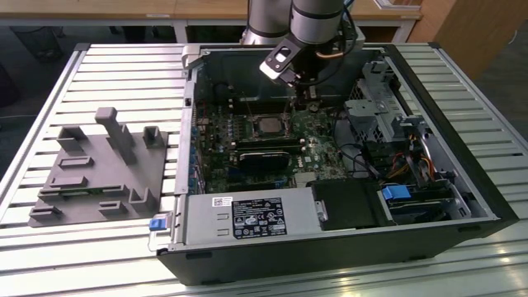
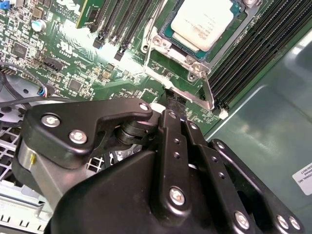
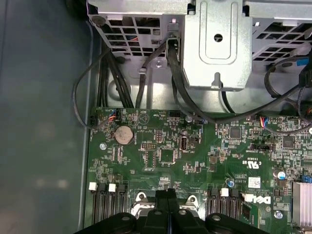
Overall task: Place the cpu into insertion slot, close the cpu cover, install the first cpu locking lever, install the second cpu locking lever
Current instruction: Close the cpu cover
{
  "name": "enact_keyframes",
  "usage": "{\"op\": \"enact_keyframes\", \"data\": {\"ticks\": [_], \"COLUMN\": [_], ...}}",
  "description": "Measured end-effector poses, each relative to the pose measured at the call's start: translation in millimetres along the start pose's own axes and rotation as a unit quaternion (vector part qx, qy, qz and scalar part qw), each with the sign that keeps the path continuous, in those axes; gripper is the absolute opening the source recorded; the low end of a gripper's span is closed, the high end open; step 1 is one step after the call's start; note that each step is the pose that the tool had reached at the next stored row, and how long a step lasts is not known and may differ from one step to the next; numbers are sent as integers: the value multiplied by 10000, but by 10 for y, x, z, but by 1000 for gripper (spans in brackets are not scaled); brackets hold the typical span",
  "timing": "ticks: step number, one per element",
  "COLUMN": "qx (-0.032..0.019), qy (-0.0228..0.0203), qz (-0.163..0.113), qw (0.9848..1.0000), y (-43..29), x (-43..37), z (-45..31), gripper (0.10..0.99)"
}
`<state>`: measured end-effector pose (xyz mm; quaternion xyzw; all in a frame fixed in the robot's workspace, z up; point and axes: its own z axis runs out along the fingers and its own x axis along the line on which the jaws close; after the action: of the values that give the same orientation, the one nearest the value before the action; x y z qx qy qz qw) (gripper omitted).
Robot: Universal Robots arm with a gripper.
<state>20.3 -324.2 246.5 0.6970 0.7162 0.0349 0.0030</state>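
Second wrist view shows the cpu [image 2: 202, 22] seated flat in the insertion slot [image 2: 165, 30], pale face up, with the cpu cover [image 2: 157, 46] appearing to lie down around it and a thin locking lever [image 2: 208, 95] along one edge. Judged light, stiff and fragile on its underside, the cpu should be gripped by its side edges only, never pressed on its face. Tool [image 2: 173, 100] is clenched, tips together at the cover's edge with nothing clearly between them; in the exterior view it stands at 1 o'clock of the cpu, inside the computer case [image 1: 462, 204] on the bench [image 1: 123, 62].
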Motion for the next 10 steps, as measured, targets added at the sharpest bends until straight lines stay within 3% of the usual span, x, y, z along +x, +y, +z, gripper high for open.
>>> {"op": "enact_keyframes", "data": {"ticks": [10], "qx": [0], "qy": [0], "qz": [0], "qw": [10000], "y": [-46], "x": [1], "z": [-2], "gripper": [122]}}
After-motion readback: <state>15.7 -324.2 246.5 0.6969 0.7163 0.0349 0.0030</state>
